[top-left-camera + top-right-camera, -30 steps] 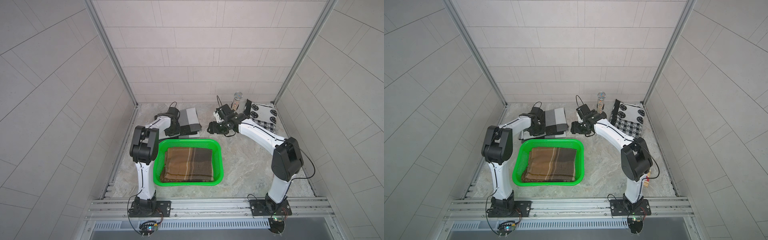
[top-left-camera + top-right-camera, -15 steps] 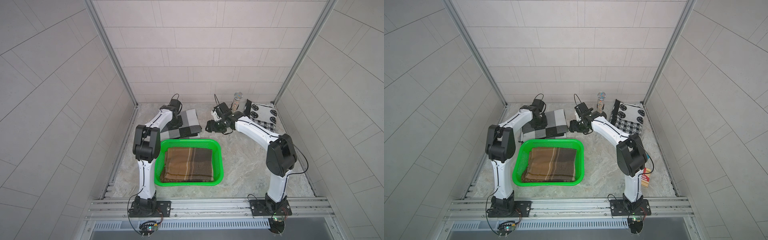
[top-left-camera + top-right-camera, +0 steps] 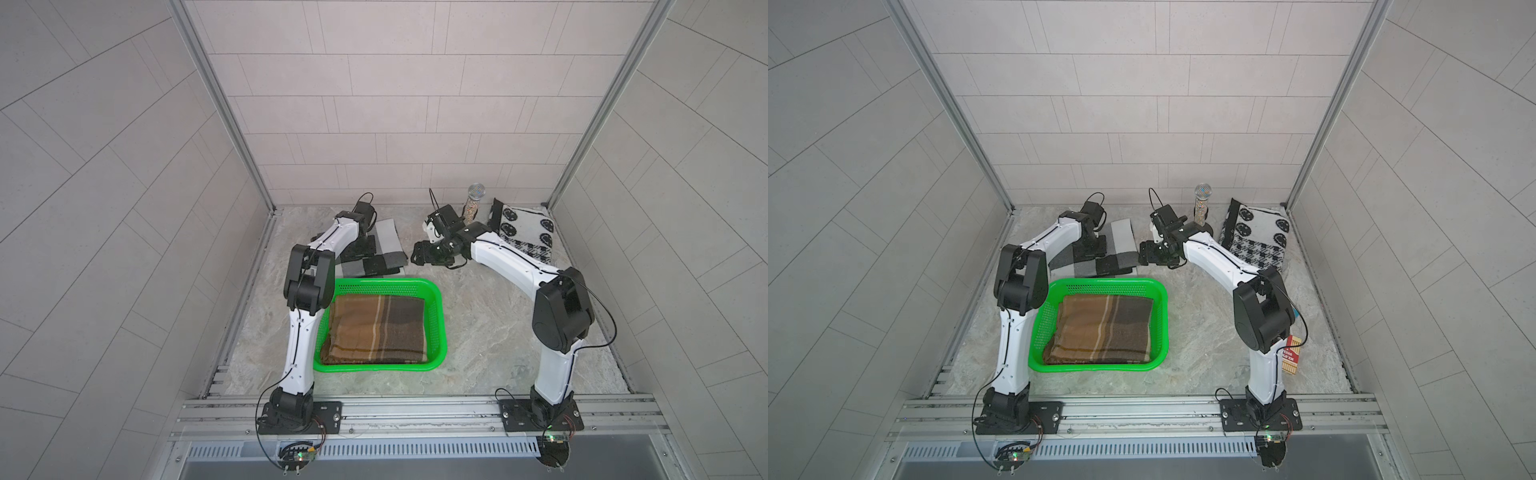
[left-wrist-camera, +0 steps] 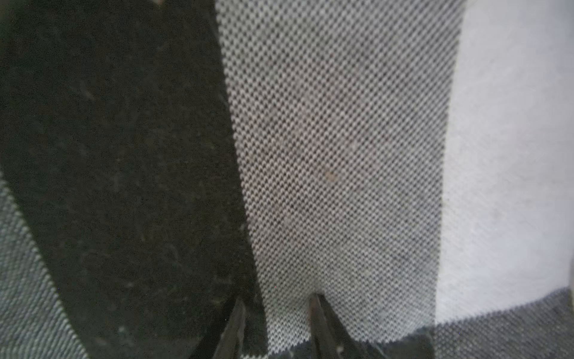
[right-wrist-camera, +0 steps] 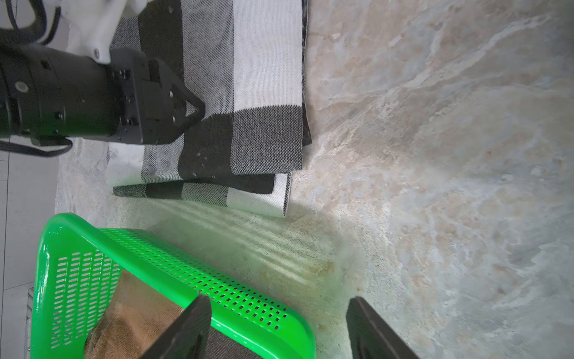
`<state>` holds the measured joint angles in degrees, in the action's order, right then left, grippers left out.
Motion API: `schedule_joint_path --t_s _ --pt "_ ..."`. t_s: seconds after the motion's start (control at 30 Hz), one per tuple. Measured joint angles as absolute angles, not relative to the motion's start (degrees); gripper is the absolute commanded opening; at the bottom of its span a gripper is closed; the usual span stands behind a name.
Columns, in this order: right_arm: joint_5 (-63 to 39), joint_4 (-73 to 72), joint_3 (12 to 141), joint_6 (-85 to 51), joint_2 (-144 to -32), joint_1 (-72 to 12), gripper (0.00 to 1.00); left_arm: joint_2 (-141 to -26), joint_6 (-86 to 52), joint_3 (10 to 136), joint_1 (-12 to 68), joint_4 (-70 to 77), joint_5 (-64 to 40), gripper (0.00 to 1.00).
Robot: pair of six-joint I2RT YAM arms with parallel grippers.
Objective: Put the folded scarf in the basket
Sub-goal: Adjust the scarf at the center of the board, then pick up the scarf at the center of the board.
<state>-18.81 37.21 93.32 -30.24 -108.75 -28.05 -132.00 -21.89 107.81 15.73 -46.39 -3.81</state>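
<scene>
The basket (image 3: 386, 283) sits on the table (image 3: 478, 332); a brown striped scarf (image 3: 376, 328) lies flat inside it and covers most of its floor. A checked scarf (image 5: 248, 93), folded, in grey, black and white, lies on the table just behind the basket's far rim, not in it; I think this is the one to move now.

The left gripper (image 4: 276, 306) is down on the checked scarf; its two fingers stand a little apart and flat cloth shows between them, so it is not pinching anything yet. The right gripper (image 5: 278, 307) hangs over bare table near the basket's far corner; its fingers are wide apart with nothing in them.

Here is what could go wrong. The fingers might catch only the top layer, and then the fold would fall open; the bottom layer pokes out toward the basket, so it may get left behind. The scarf is soft, so with one gripper lifting it, the loose side could droop and catch on the basket's rim. A bump could push the basket away. The brown striped scarf fills the basket, so the new one may hang over the edge.
</scene>
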Motion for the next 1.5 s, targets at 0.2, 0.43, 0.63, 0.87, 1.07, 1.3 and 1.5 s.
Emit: schedule_joint_path --t_s 0.2,0.43,0.63,0.87,1.07,1.3,1.5 --pt "-18.4 37.6 93.5 -29.1 -109.6 -26.2 0.75 -128.0 -21.4 100.7 18.7 -42.0 -4.7 0.37" --pt "-17.7 38.0 96.2 -27.9 -113.6 -24.7 0.77 -125.8 -22.1 98.7 20.1 -41.2 -5.2 0.64" --pt "-17.8 37.1 100.2 -27.4 -119.8 -24.6 0.8 -120.1 -25.0 98.0 18.9 -43.8 -4.2 0.79" --pt "-19.5 38.1 111.8 -27.5 -129.8 -24.6 0.82 -106.7 -27.8 89.3 4.2 -40.9 -5.4 1.0" --pt "-21.1 39.1 119.4 -28.2 -135.9 -24.6 0.81 -109.3 -30.0 84.6 -6.7 -37.3 -10.5 0.99" --pt "-23.7 40.6 124.6 -30.7 -141.9 -24.6 0.81 -117.4 -31.0 83.4 -7.1 -31.3 -22.1 0.95" --pt "-26.4 40.5 127.0 -33.3 -143.6 -24.7 0.8 -117.9 -31.8 82.3 -6.9 -27.0 -27.1 0.85"
